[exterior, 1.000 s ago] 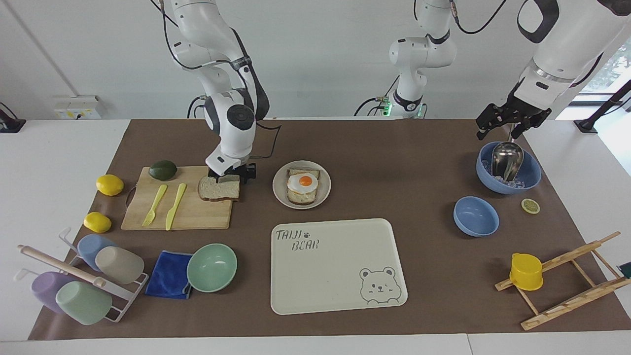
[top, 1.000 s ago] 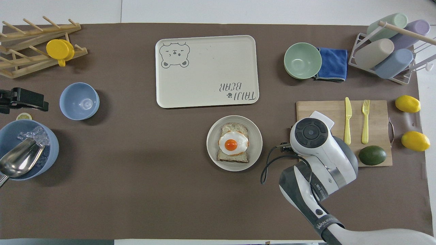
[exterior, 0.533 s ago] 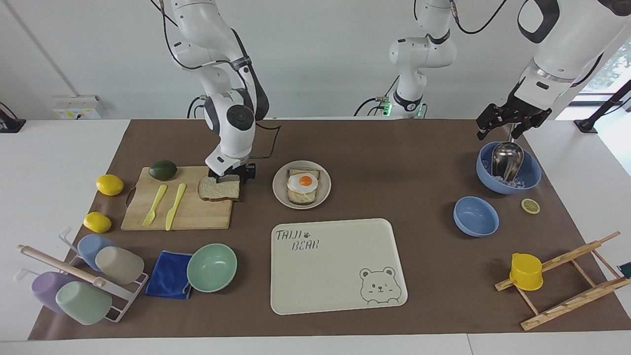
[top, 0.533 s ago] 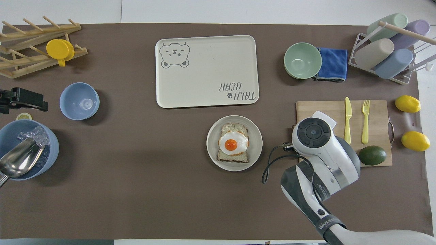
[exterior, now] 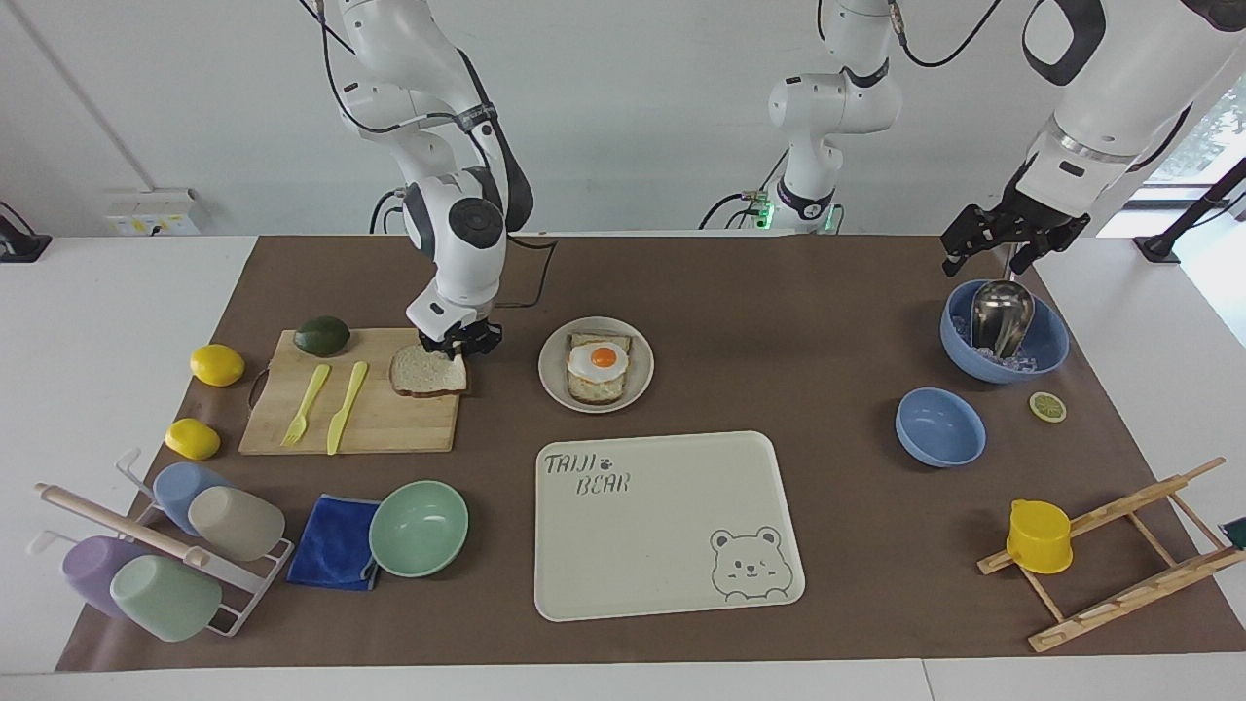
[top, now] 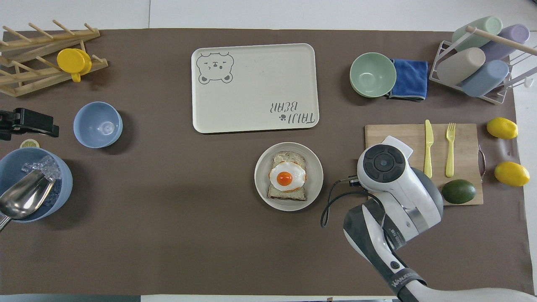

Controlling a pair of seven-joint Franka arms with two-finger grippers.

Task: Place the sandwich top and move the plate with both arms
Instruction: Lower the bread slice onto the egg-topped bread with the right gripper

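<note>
right tool (exterior: 456,345): down on bread slice (exterior: 425,373) at the cutting board (exterior: 389,419) corner nearest the plate (exterior: 638,385), grip cannot be told | plate: beside board, holds egg toast (exterior: 599,368) | left tool (exterior: 1007,243): over ice bowl (exterior: 1046,352), fingers apart, holding nothing, waiting
</note>
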